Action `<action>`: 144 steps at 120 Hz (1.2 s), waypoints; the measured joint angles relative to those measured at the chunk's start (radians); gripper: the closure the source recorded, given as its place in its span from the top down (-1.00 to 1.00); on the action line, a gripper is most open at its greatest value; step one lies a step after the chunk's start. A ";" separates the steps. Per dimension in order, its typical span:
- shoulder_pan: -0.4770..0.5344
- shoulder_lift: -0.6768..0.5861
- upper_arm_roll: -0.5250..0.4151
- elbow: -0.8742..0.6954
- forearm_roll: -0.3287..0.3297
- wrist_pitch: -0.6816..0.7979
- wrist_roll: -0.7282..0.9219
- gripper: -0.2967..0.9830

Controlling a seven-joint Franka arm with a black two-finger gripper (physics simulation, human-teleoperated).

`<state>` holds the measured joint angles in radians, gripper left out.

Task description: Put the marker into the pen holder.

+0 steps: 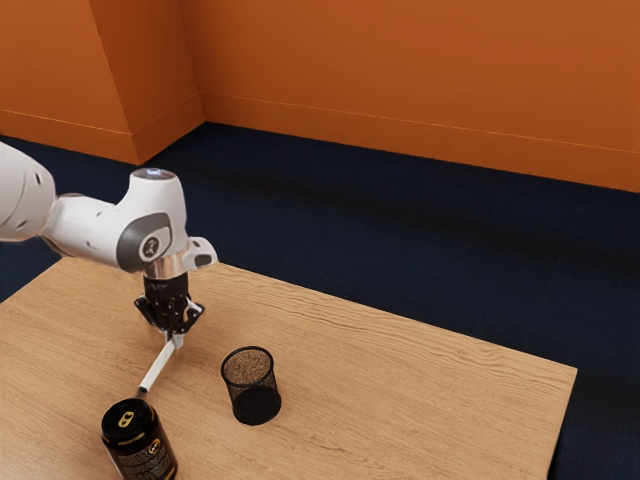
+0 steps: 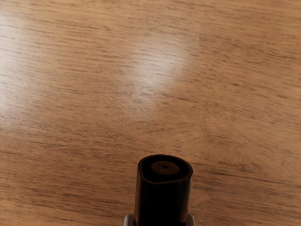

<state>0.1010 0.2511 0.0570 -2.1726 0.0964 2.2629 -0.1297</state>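
Observation:
In the exterior view my gripper point(image 1: 174, 333) points down over the table, shut on one end of the white marker point(image 1: 158, 367). The marker slants from the fingertips down to its lower end beside the black jar. The black mesh pen holder point(image 1: 251, 386) stands upright, apart from the marker, to the exterior view's right of my gripper. In the wrist view the marker's black end point(image 2: 162, 200) points up toward the camera, with the grey tips of my gripper point(image 2: 159, 221) against its two sides.
A black jar with yellow markings point(image 1: 139, 440) stands close to the marker's lower end, at the exterior view's lower edge. The wooden table point(image 1: 400, 400) extends past the pen holder to the exterior view's right, with its far edge behind my gripper.

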 joint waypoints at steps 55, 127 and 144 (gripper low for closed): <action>-0.001 -0.352 -0.012 -0.083 0.124 0.144 -0.046 -0.69; -0.034 -0.762 -0.298 -0.396 -0.001 0.066 -0.330 -0.69; -0.036 -0.731 -0.330 -0.392 -0.025 0.065 -0.386 -0.69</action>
<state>0.0649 -0.4795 -0.2732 -2.5643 0.0713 2.3277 -0.5158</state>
